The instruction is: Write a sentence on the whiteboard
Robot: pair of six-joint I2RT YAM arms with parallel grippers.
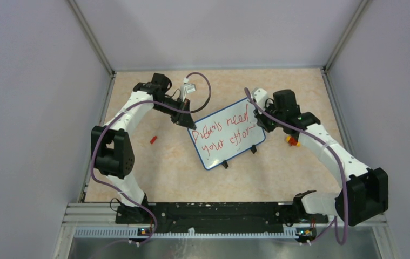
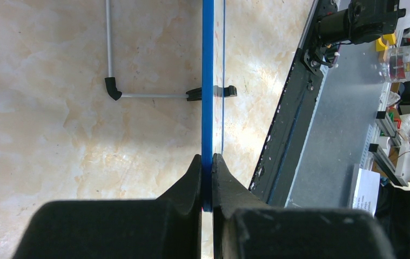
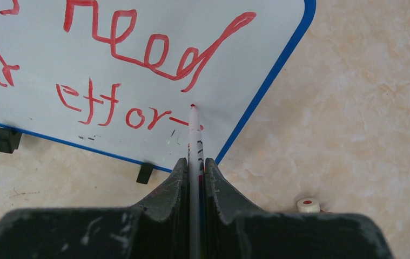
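Red handwriting, the sentence (image 1: 221,134), runs in two lines across the whiteboard (image 1: 217,158). The top line ends in "need" and the lower one reads "your effor", with a short stroke trailing after it. The whiteboard stands on the tan table (image 1: 165,172), turned at an angle so that its right end lies farther from my bases than its left end.

My left gripper (image 2: 207,181) is closed down hard on the whiteboard's blue rim (image 2: 207,81), at the upper left corner. Its two black fingers are pressed against either face of the rim. From that wrist I see the whiteboard edge-on, with a black foot (image 2: 211,93) across its rim and a thin grey wire stand (image 2: 138,95) reaching out behind it.

My right gripper (image 3: 194,168) is at the whiteboard's right end, pinched tight on a slim white marker (image 3: 194,143). The marker points at the whiteboard, and its red tip lies just below the tail of "need", beside the last stroke of the lower line. I cannot tell whether the tip is touching the surface. Two black feet (image 3: 7,139) show along the whiteboard's lower rim in that view.

Left of the whiteboard, apart from it, a small red piece (image 1: 153,140) lies on the table. Right of the whiteboard, beneath my right arm, sits a small yellow and red object (image 1: 292,141).
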